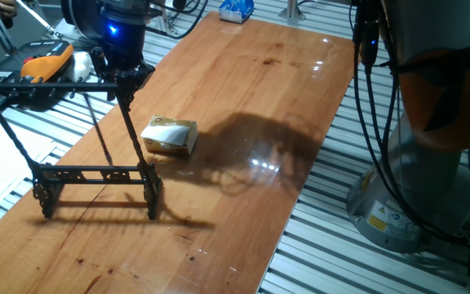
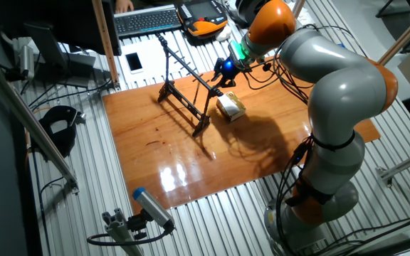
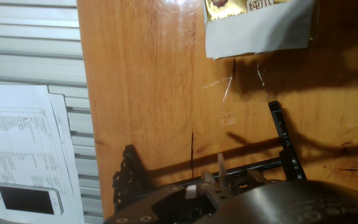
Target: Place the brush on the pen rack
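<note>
Pen rack (image 1: 96, 173) sits toward one end of the wood table (image 1: 284, 82), feet close to the long edge. The rest of the tabletop is open wood, so plenty of room. KUKA arm (image 2: 340, 85) reaches over from the other side, w/ gripper (image 1: 122, 80) right at the rack's top crossbar. Count: 1 rack, 1 yellowish block (image 1: 171, 135), 1 brush. Block is just beside the rack, not touching. Brush (image 3: 220, 167): thin pale stick at the gripper tip in hand view, above the rack's base rail. Pincer gap or clamp: can't tell, fingers hidden.
</note>
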Robot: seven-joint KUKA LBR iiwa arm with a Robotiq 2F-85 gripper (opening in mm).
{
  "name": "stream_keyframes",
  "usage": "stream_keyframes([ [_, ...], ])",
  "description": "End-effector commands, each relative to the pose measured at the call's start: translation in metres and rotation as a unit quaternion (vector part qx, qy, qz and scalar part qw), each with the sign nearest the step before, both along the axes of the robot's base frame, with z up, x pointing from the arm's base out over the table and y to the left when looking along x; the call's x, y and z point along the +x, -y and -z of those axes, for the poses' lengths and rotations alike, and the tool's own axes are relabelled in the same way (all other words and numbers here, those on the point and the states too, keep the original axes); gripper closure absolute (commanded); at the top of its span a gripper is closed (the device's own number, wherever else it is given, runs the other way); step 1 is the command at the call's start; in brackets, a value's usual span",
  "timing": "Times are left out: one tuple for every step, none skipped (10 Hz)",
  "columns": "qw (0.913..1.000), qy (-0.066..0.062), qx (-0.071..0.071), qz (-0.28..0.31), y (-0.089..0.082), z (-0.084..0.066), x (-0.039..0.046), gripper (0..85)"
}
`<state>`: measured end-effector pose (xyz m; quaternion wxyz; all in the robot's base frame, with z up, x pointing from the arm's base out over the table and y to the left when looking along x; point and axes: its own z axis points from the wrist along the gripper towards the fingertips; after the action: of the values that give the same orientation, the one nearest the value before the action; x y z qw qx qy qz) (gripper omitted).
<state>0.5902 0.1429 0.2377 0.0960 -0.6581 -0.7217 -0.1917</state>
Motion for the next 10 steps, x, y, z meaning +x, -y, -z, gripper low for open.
stream_keyframes([
  [1.0000, 0.000, 0.000, -0.001, 0.000, 0.000, 0.0004, 51.0],
  [1.0000, 0.001, -0.003, -0.002, 0.000, 0.001, 0.0008, 51.0],
  [1.0000, 0.001, -0.005, -0.004, 0.000, 0.002, 0.0012, 51.0],
  [0.9999, 0.002, -0.011, -0.012, 0.001, 0.003, 0.0016, 51.0],
  [0.9995, 0.004, -0.020, -0.026, 0.002, 0.004, 0.0020, 51.0],
  [0.9986, 0.006, -0.034, -0.040, 0.002, 0.004, 0.0026, 51.0],
  [0.9973, 0.007, -0.048, -0.055, 0.003, 0.004, 0.0028, 68.0],
  [0.9959, 0.009, -0.058, -0.069, 0.005, 0.004, 0.0023, 68.0],
  [0.9948, 0.012, -0.060, -0.081, 0.008, 0.004, 0.0013, 85.0],
  [0.9941, 0.015, -0.055, -0.092, 0.013, 0.004, -0.0001, 85.0],
])
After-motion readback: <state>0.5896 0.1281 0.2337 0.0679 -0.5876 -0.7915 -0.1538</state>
